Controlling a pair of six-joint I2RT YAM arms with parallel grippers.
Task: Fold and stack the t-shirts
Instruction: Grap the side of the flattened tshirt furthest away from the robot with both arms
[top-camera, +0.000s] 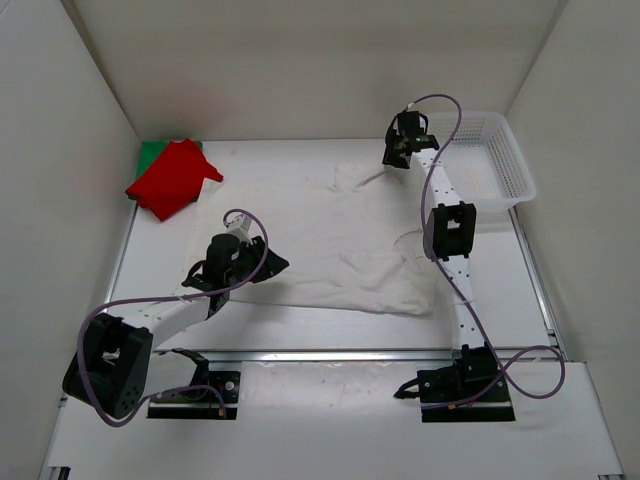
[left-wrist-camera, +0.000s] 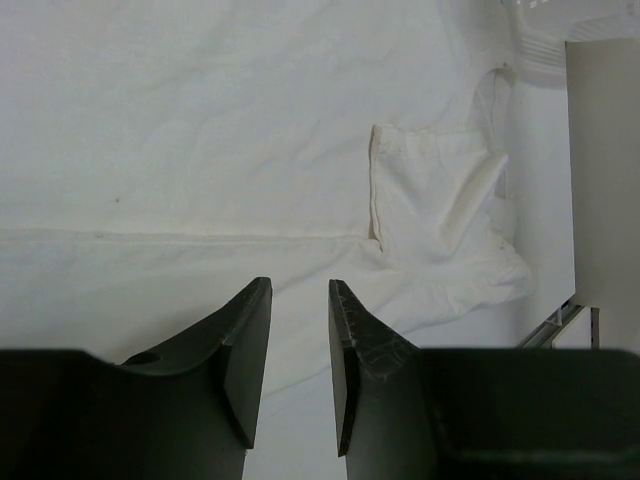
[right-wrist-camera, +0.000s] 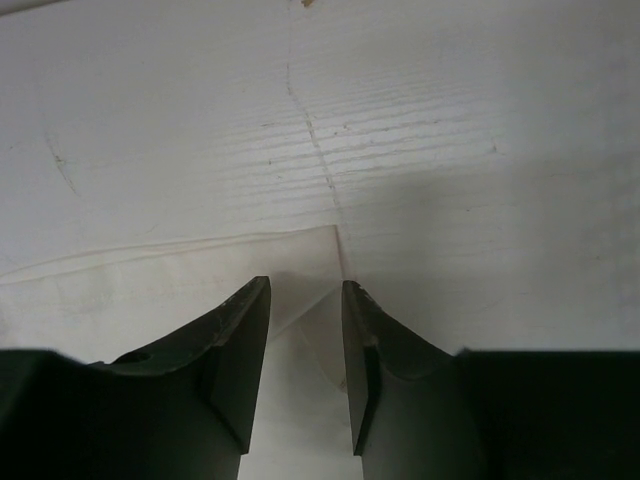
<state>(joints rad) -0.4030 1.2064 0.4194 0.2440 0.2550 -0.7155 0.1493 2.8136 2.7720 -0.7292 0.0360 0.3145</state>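
Note:
An off-white t-shirt (top-camera: 340, 240) lies spread flat across the middle of the table. At the far left a folded red t-shirt (top-camera: 170, 182) rests on a green t-shirt (top-camera: 150, 153). My left gripper (top-camera: 277, 265) hangs low over the off-white shirt's near-left edge. In the left wrist view the left gripper (left-wrist-camera: 300, 287) is open, with the shirt's edge (left-wrist-camera: 300, 250) running under the gap and a folded sleeve (left-wrist-camera: 440, 200) beyond. My right gripper (top-camera: 392, 158) is at the shirt's far right corner. It is open, and the cloth corner (right-wrist-camera: 315, 262) lies between the right gripper's (right-wrist-camera: 305, 287) fingers.
A white mesh basket (top-camera: 505, 165) stands at the back right, close behind the right arm. White walls close the table in on the left, back and right. The right arm's forearm (top-camera: 452, 230) reaches over the shirt's right side.

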